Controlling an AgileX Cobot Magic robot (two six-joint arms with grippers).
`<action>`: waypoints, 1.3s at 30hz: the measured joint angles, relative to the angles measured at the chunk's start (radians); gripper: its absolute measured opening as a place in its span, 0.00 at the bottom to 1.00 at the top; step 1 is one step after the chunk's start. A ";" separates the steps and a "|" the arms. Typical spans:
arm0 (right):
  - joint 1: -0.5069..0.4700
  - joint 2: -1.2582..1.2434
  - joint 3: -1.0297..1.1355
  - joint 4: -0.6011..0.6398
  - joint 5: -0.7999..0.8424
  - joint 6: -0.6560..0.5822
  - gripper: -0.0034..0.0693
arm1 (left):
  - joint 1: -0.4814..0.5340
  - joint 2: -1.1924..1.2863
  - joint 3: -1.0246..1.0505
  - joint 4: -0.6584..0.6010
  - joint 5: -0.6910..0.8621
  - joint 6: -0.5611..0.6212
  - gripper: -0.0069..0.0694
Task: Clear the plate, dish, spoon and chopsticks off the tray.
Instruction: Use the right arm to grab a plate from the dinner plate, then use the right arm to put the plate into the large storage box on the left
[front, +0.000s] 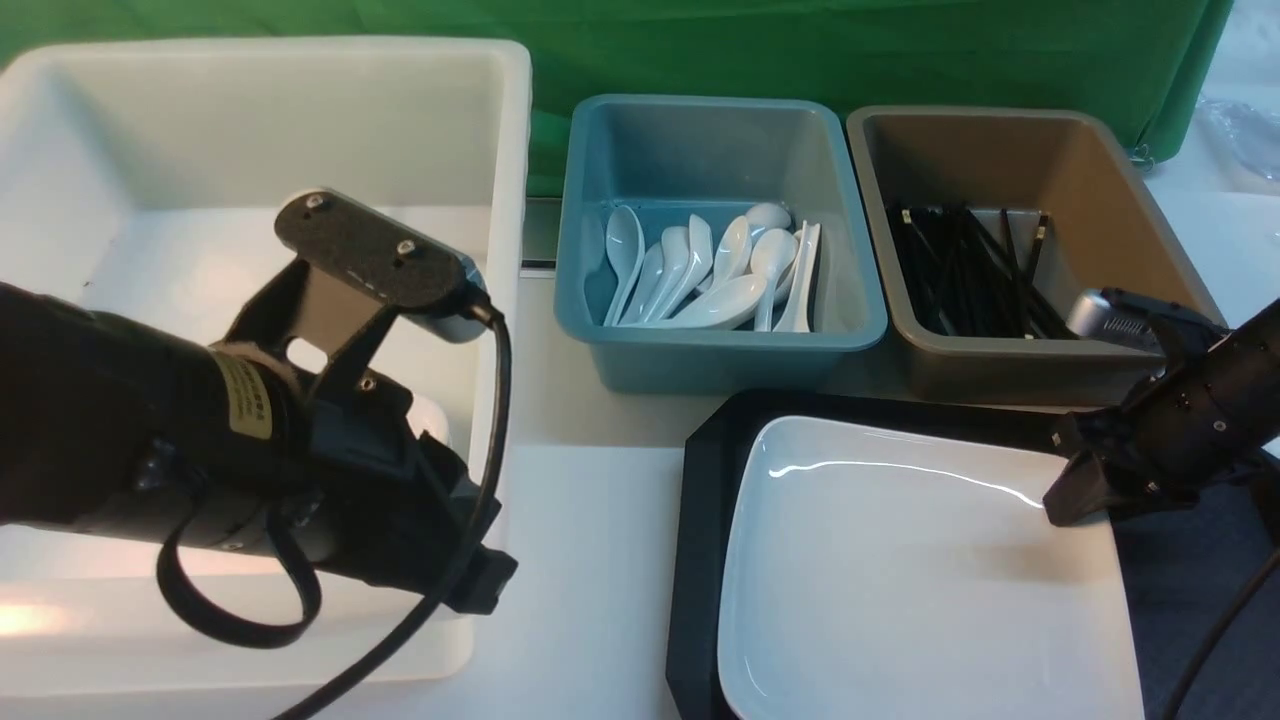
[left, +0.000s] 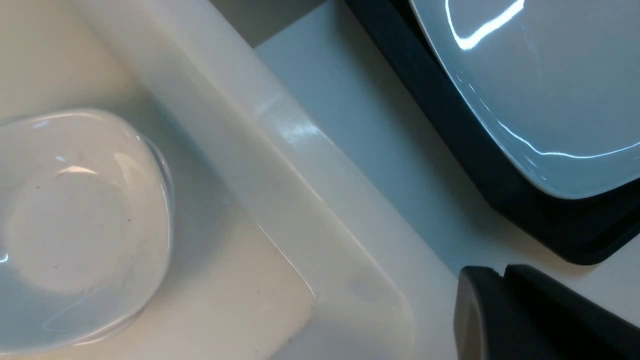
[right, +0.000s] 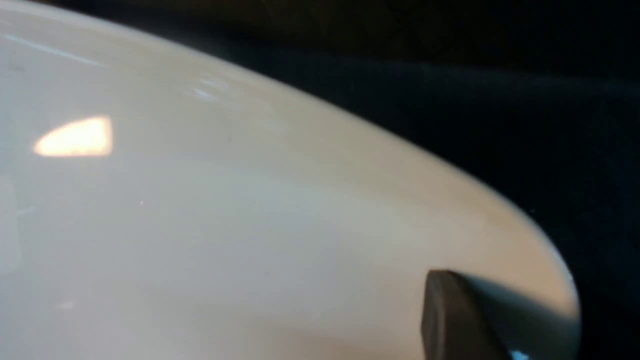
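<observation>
The large white square plate (front: 900, 580) lies on the black tray (front: 700, 520) at the front right. My right gripper (front: 1062, 505) is at its far right corner. In the right wrist view one finger (right: 442, 305) presses on the plate's (right: 250, 225) rim; the other finger is hidden beneath. My left gripper (front: 485, 590) is shut and empty over the white tub's right wall, its fingertips (left: 480, 285) closed together. A small white dish (left: 75, 225) sits inside the tub. No spoon or chopsticks show on the tray.
The big white tub (front: 500, 120) fills the left. Behind the tray, a blue bin (front: 600, 330) holds several white spoons (front: 720, 265), and a brown bin (front: 900, 330) holds black chopsticks (front: 970, 270). A green cloth hangs at the back.
</observation>
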 joint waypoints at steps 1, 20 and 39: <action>0.000 0.000 0.000 0.001 0.000 0.000 0.35 | 0.000 0.000 0.000 0.000 0.000 0.000 0.11; 0.003 -0.374 0.000 -0.045 0.161 0.006 0.14 | 0.000 0.000 0.000 0.033 -0.017 -0.005 0.11; 0.003 -0.587 -0.062 -0.095 0.208 0.017 0.12 | 0.283 0.000 0.000 0.140 -0.015 -0.221 0.11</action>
